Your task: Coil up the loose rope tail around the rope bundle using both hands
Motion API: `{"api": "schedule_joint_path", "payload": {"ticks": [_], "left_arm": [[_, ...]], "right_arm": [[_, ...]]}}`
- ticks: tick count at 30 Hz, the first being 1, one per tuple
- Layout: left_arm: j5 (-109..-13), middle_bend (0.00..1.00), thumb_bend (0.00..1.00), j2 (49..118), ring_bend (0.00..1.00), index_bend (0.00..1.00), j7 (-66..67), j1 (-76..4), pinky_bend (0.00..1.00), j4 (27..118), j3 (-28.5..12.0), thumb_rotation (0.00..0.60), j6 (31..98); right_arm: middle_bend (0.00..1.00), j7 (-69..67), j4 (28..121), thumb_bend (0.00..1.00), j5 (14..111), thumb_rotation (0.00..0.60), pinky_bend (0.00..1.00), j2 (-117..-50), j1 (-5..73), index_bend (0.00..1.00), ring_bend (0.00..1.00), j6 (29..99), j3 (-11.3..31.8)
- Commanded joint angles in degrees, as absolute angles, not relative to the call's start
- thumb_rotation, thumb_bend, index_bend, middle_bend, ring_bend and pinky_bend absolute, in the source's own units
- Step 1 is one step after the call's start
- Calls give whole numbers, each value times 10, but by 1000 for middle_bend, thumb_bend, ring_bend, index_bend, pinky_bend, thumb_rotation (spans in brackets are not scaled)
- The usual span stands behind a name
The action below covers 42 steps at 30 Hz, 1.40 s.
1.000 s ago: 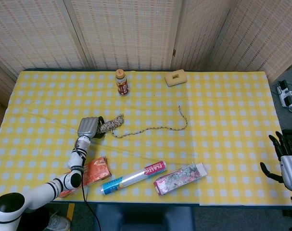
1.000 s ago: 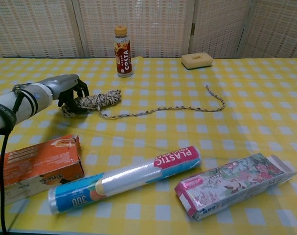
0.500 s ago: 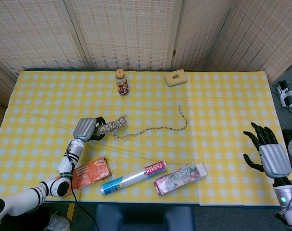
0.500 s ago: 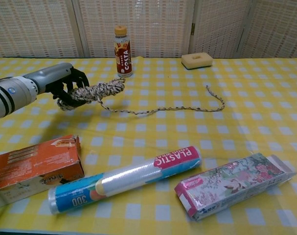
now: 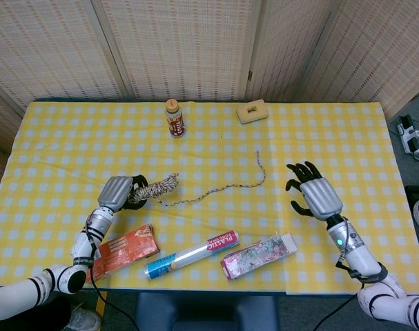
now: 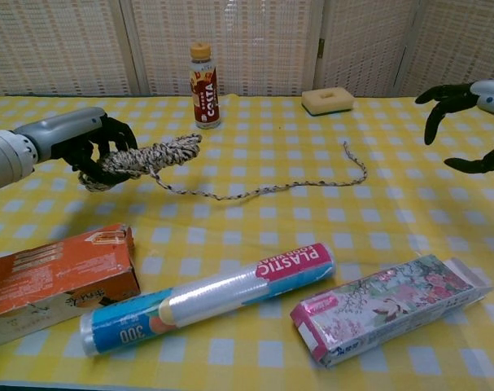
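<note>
My left hand [image 5: 117,192] grips the rope bundle [image 6: 141,158], lifted off the table [image 5: 333,138]; the loose rope tail [image 6: 271,186] trails rightward across the yellow checked cloth. My right hand [image 5: 313,195] hovers with fingers spread, holding nothing. Advised: bring it to the tail's free end, keep the bundle steady, wrap without snagging. Woven screens [image 5: 181,48] stand behind.
</note>
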<state>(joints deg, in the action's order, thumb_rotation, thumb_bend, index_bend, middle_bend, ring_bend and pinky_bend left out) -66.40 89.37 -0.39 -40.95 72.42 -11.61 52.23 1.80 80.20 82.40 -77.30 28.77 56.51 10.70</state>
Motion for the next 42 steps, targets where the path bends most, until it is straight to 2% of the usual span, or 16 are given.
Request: {"api": "schedule_joint_path", "payload": {"ticks": [1, 19, 32, 42], "left_arm": [[-663, 753, 672, 889, 723, 784, -6, -406, 784, 731, -117, 600, 524], [-658, 753, 673, 880, 722, 783, -1, -400, 783, 749, -117, 600, 524], [-654, 753, 672, 885, 722, 783, -1, -401, 783, 737, -117, 600, 517], [-653, 753, 673, 887, 722, 783, -6, -401, 783, 728, -118, 600, 513]], "right_arm": [[122, 39, 745, 395, 788, 600, 0, -830, 337, 434, 80, 511, 120], [122, 78, 554, 395, 705, 600, 0, -959, 443, 430, 74, 401, 133], [151, 100, 469, 395, 667, 600, 0, -1018, 493, 446, 82, 363, 143], [179, 88, 434, 396, 667, 600, 0, -1041, 500, 492, 92, 362, 136]]}}
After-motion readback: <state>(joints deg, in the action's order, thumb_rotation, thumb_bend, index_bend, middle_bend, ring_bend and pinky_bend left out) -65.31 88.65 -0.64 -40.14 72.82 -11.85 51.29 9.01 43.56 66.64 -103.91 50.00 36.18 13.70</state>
